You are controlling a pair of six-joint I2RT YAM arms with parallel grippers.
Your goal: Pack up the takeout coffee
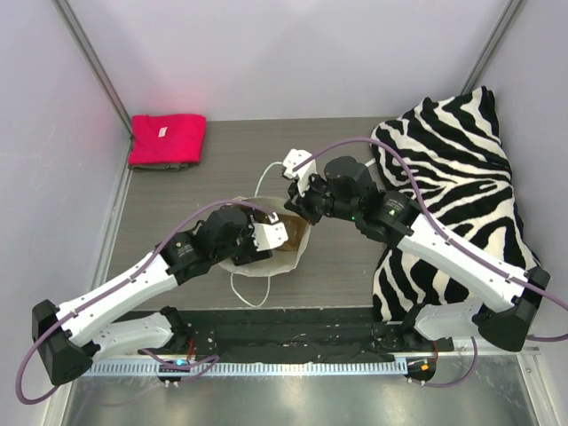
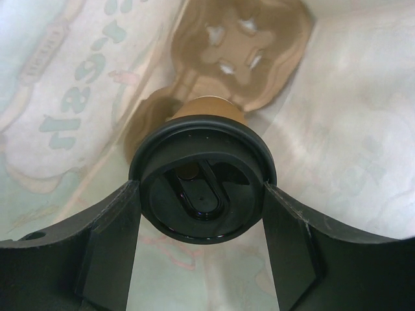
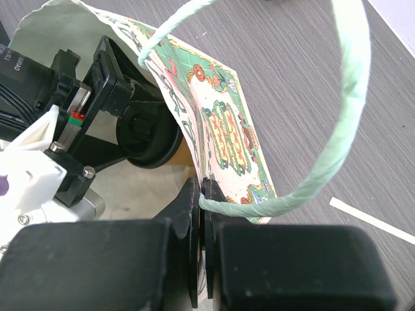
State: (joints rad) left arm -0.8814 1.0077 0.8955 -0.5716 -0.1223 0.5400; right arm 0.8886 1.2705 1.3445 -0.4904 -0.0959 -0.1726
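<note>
The takeout coffee is a tan paper cup (image 2: 209, 105) with a black lid (image 2: 201, 178). My left gripper (image 2: 201, 189) is shut on it, one finger against each side of the lid. It hangs inside the white-and-green paper bag (image 2: 350, 129) above the beige carrier tray (image 2: 241, 45) on the bag's floor. From above, my left gripper (image 1: 264, 238) reaches into the bag (image 1: 257, 266). My right gripper (image 3: 206, 188) is shut on the bag's rim (image 3: 220, 123) where the green twine handle (image 3: 343, 129) joins it. The lid (image 3: 152, 139) shows just inside that wall.
A red folded cloth (image 1: 167, 140) lies at the back left of the table. A zebra-striped cloth (image 1: 453, 169) covers the right side beneath my right arm. A thin white paper strip (image 3: 369, 220) lies on the grey tabletop near the bag.
</note>
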